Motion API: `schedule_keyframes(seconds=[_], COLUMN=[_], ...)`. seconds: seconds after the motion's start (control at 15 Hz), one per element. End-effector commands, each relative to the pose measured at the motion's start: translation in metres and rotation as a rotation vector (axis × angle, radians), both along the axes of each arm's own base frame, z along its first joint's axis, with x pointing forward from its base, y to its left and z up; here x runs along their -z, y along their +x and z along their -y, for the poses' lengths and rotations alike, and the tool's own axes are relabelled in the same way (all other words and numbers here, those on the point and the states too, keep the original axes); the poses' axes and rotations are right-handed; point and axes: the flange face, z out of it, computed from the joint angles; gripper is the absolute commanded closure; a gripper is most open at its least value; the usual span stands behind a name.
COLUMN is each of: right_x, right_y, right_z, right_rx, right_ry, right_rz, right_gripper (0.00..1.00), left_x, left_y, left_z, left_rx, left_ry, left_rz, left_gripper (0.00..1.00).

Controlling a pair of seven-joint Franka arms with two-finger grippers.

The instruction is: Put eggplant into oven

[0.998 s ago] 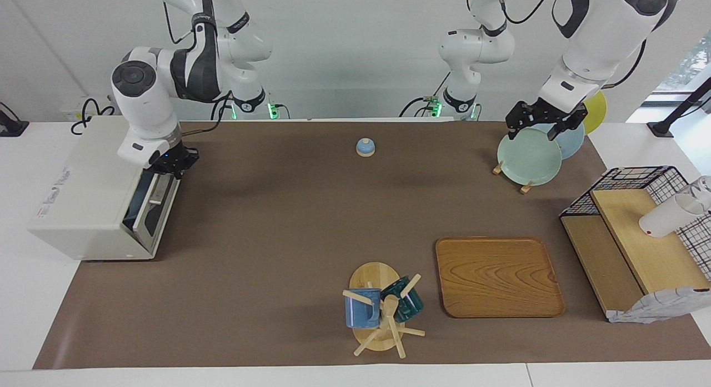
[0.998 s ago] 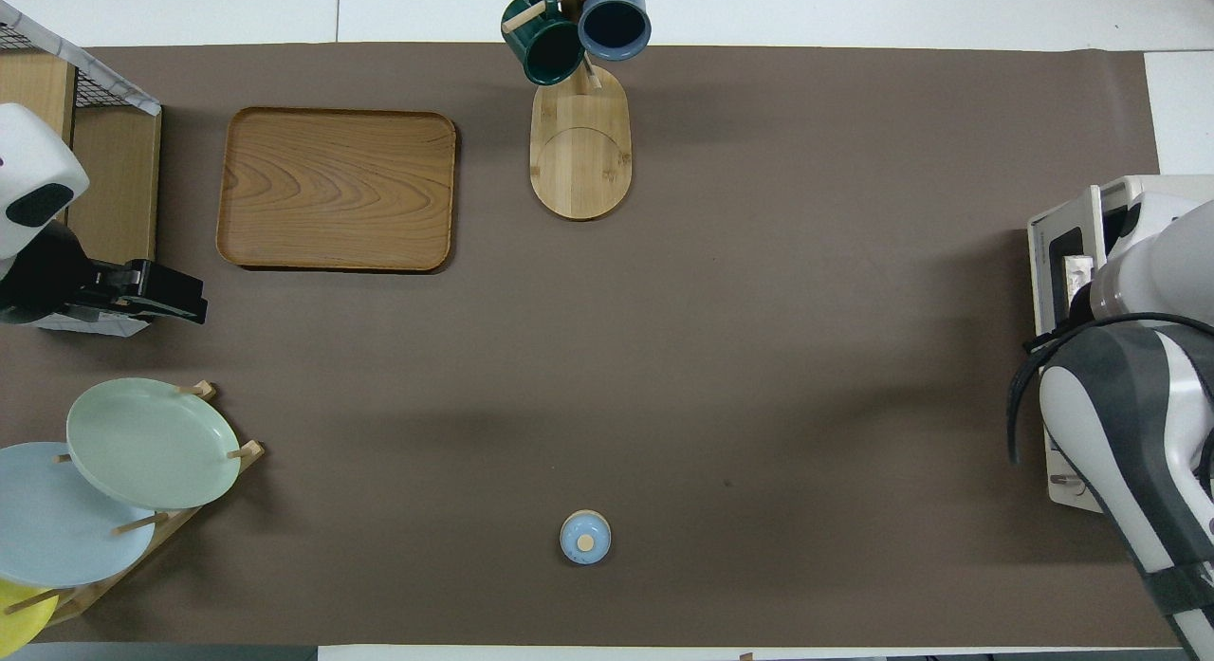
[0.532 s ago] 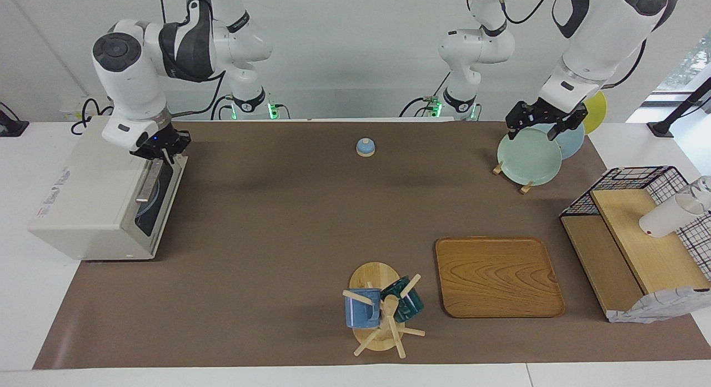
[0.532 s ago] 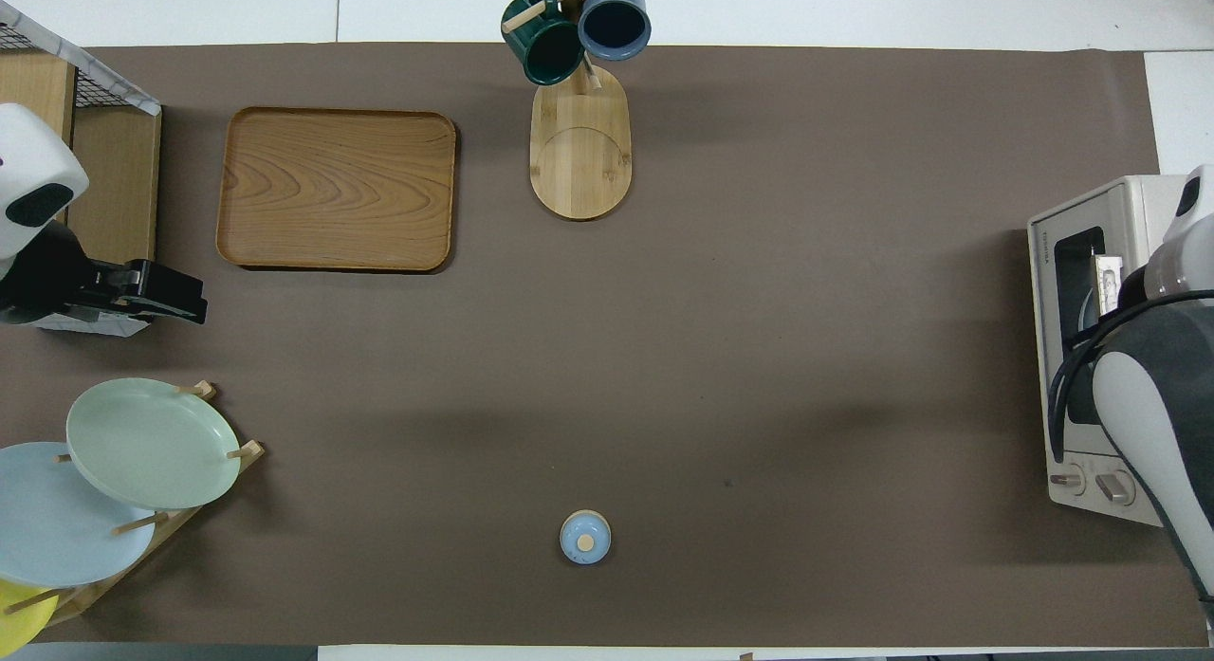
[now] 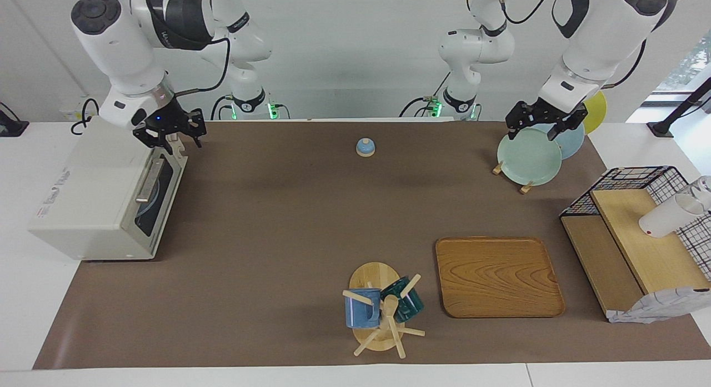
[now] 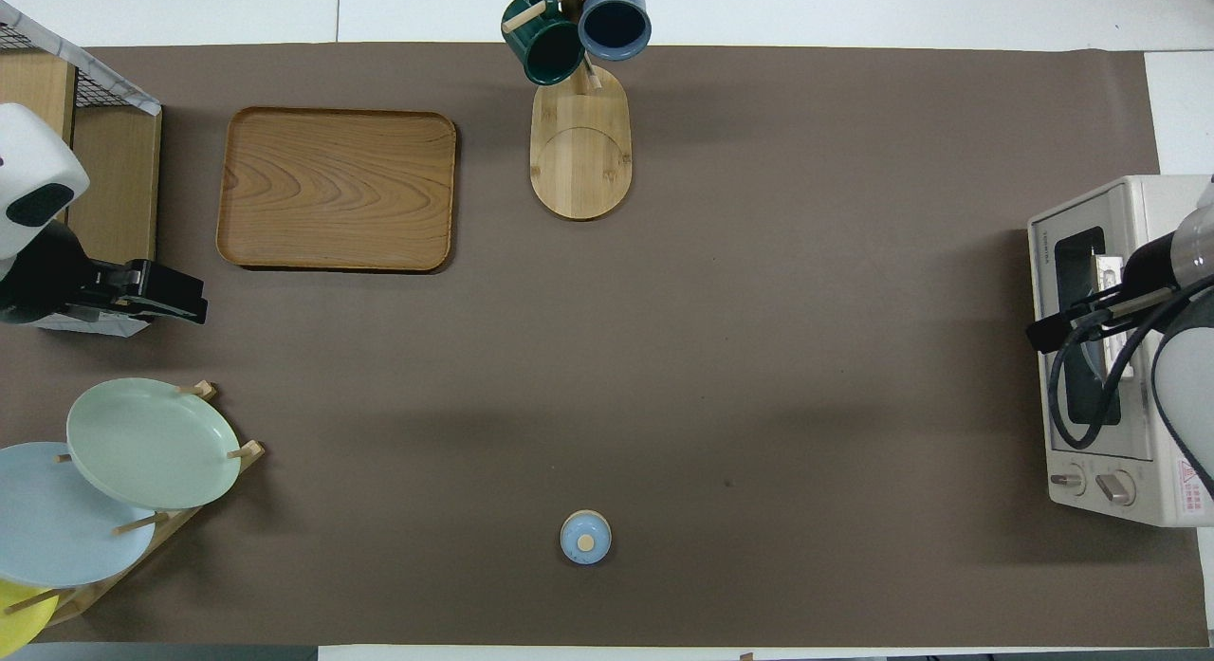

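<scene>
My right gripper (image 5: 173, 136), fingers apart and empty, hangs over the shut oven (image 5: 105, 192); my left gripper (image 5: 537, 127) waits apart over the plates (image 5: 529, 156).

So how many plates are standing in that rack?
3, side by side at the left arm's end: the green plate, the blue plate, and the yellow plate. Another could be hidden.

Boxy cream-white toaster oven (image 5: 91, 201) with a glass-windowed front door and a metal bar handle, at the middle left of the facing view and at the right edge of the overhead view (image 6: 1105, 358). Standing on the brown mat's edge at the right arm's end of the table, front turned toward the table's middle. Door closed upright against the body. Two control knobs beside the window. Dark interior behind the glass; eggplant not discernible.
</scene>
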Motion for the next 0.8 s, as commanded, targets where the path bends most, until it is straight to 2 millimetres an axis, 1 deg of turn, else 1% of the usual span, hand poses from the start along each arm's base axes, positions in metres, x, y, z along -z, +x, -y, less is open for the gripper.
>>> schedule_keyframes(seconds=[0.0,0.13,0.2,0.27,0.53,0.6,0.73], right_x=[-0.004,-0.010,-0.011,-0.013,-0.020,-0.017,-0.020], right_y=[0.016,0.031,0.034,0.032,0.025,0.021,0.024], right_z=[-0.001,-0.005,-0.014,-0.024,-0.025,-0.026,-0.024], right_rx=[0.077,0.119,0.105,0.094,0.138,0.138,0.162], right_ry=[0.015,0.002,-0.004,-0.007,-0.013,-0.013,-0.007], right_rz=[-0.020,-0.055,-0.052,-0.049,-0.038,-0.041,-0.020], right_gripper=[0.00,0.00,0.00,0.00,0.00,0.00,0.00], left_x=[-0.006,-0.005,-0.006,-0.006,-0.006,-0.005,-0.006], left_y=[-0.004,-0.004,-0.004,-0.004,-0.004,-0.004,-0.004], left_z=[-0.004,-0.004,-0.004,-0.004,-0.004,-0.003,-0.004], left_rx=[-0.010,-0.010,-0.010,-0.010,-0.010,-0.009,-0.010], left_ry=[-0.010,-0.010,-0.010,-0.010,-0.010,-0.010,-0.010], left_rz=[0.001,-0.001,0.001,0.000,0.001,0.000,0.001], left_gripper=[0.00,0.00,0.00,0.00,0.00,0.00,0.00])
